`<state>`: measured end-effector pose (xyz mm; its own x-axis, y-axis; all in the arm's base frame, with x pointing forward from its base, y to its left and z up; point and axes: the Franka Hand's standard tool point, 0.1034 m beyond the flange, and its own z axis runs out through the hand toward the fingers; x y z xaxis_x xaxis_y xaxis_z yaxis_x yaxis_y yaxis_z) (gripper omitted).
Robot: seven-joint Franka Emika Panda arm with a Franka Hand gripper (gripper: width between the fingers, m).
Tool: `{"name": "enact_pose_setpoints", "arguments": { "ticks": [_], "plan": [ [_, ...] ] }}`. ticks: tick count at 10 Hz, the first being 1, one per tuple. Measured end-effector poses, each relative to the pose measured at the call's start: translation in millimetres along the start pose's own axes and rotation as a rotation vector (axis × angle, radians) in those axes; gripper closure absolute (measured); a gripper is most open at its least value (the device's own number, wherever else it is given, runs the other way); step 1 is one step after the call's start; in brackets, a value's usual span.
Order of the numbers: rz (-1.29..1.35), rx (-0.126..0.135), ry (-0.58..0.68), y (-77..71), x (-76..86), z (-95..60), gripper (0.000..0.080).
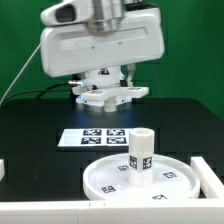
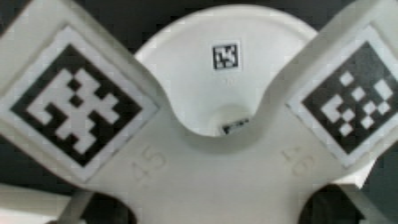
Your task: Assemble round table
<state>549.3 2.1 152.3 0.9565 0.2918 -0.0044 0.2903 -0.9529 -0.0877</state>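
My gripper (image 1: pixel 108 86) is shut on the white cross-shaped base (image 1: pixel 110 96) and holds it in the air above the back of the black table. In the wrist view the base (image 2: pixel 214 150) fills the picture, with two tagged arms spreading out and the dark fingers (image 2: pixel 98 208) at its sides. The large rimmed round disc (image 1: pixel 100 185) lies at the front of the table. The short cylindrical leg (image 1: pixel 141 158) stands upright on it, tags on its side. Between the base's arms, the wrist view shows a white round part (image 2: pixel 214 90) with two tags.
The marker board (image 1: pixel 95 137) lies flat on the table between the gripper and the disc. A white block (image 1: pixel 211 172) stands by the disc at the exterior view's right, and another white piece (image 1: pixel 3 170) shows at the left edge. A green wall is behind.
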Motion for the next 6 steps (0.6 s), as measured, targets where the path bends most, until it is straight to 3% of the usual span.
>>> {"name": "enact_pose_setpoints", "arguments": {
  "ticks": [1,5,6],
  "plan": [
    [-0.003,-0.004,0.001,-7.6,7.5,1.0,0.0355],
    [0.019,-0.007,-0.002,-4.6,6.5,0.9,0.0354],
    [0.032,-0.023,-0.004,-11.8,14.8,-3.0,0.0354]
  ]
}}
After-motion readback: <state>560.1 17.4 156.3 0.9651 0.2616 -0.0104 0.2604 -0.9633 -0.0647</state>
